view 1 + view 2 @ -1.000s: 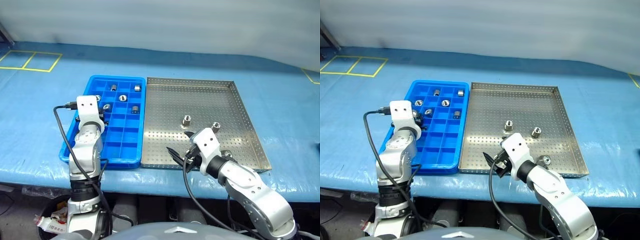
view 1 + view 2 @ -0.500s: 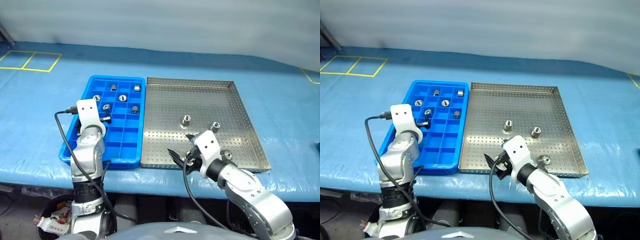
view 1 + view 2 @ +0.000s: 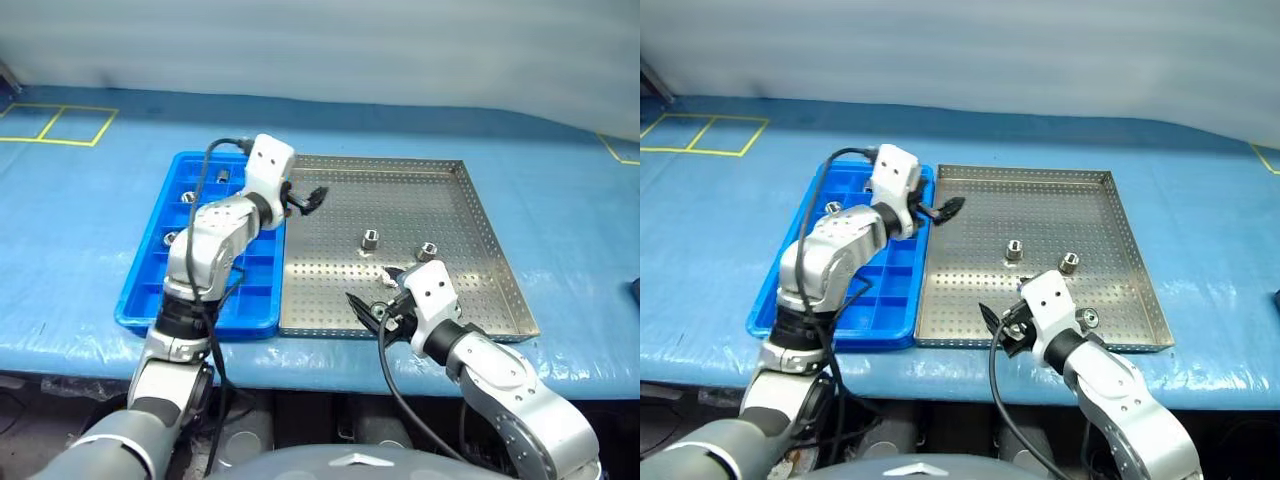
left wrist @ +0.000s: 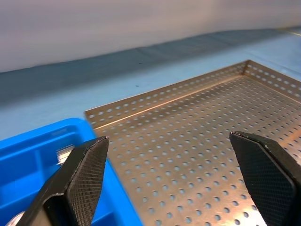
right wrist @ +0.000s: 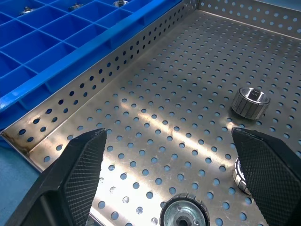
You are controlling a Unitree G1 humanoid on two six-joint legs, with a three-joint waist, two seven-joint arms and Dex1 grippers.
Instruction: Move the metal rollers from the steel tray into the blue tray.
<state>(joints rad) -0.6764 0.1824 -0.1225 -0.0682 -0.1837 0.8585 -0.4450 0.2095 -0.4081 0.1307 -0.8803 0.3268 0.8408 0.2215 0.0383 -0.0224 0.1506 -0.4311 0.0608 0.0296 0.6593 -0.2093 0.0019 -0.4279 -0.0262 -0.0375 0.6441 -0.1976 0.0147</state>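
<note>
At least five small shiny silver-grey metal rollers are left on the large perforated silvery steel tray: one short cylinder near its middle, a second just toward three o'clock of it, a third near the six-o'clock rim, beside the right arm's wrist, and two more by the right gripper's fingers. Others already sit in the compartments of the bright blue plastic grid tray, which lies touching the steel tray on its nine-o'clock side, both on the blue-covered tabletop.

The left gripper hovers over the steel tray's ten-o'clock corner, jaws spread wide and empty. The right gripper hangs low over the six-o'clock edge, jaws likewise wide apart with nothing between them — the right wrist view shows rollers lying just ahead on the perforated floor.

These pieces look hard, dense for their size and smooth, so they will likely slip or roll if pinched off-centre. The safest hold seems to be across the ribbed cylindrical wall, jaws squarely on opposite sides, rather than on a flange — and a lying roller may skate on the sheet metal when nudged.
</note>
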